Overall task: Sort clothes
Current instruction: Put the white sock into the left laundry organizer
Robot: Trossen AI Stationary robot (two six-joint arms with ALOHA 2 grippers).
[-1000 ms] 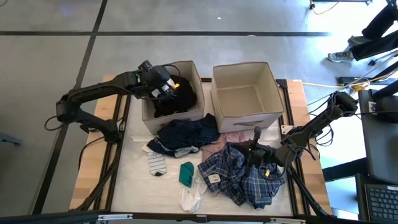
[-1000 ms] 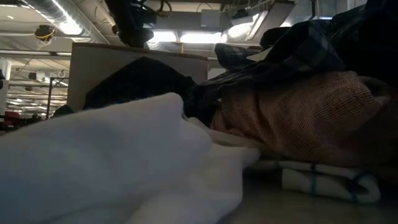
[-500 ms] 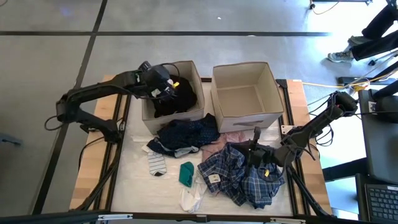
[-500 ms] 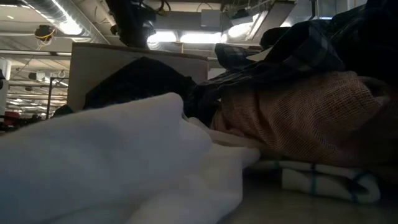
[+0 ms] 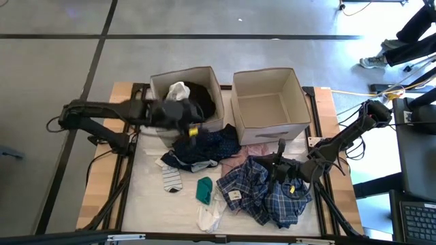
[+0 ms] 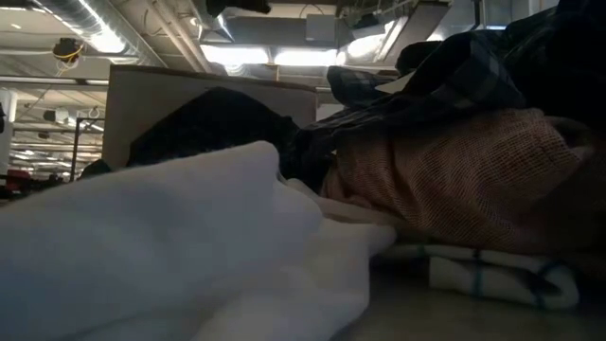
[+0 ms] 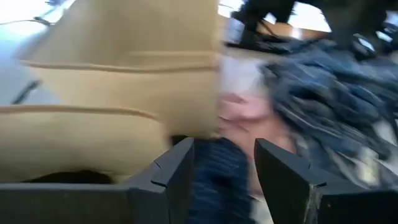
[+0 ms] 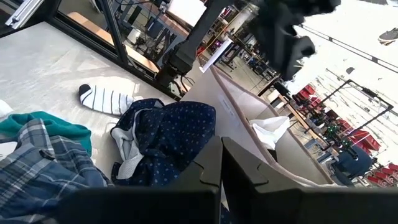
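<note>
Since the earlier frames your left gripper (image 5: pixel 185 121) has swung out of the left box (image 5: pixel 163 83) and now hangs low over its front wall, blurred with motion. A white piece (image 5: pixel 178 90) now lies on the black garment (image 5: pixel 202 101) inside that box. The left fingers (image 7: pixel 177 174) stand parted with nothing between them. The right gripper (image 5: pixel 281 163) is held above the blue-plaid shirt (image 5: pixel 262 190) with its fingers (image 8: pixel 208 165) closed together; you cannot tell whether fabric is pinched.

For the next pick, bring the left gripper down onto the navy dotted garment (image 5: pixel 204 146) just in front of the box. Aim for a raised fold in its middle, not the edge tucked against the box wall, and lift high enough to clear the rim. The striped sock (image 5: pixel 172 180), the teal item (image 5: pixel 204 188) and a pink piece (image 5: pixel 255 150) wait on the desk (image 5: pixel 146 197); the right box (image 5: pixel 300 102) holds nothing visible.

The low view is partly blocked by a white cloth (image 6: pixel 161 246), and neither gripper shows there. The left wrist view is smeared, and what lies under the plaid heap stays hidden.
</note>
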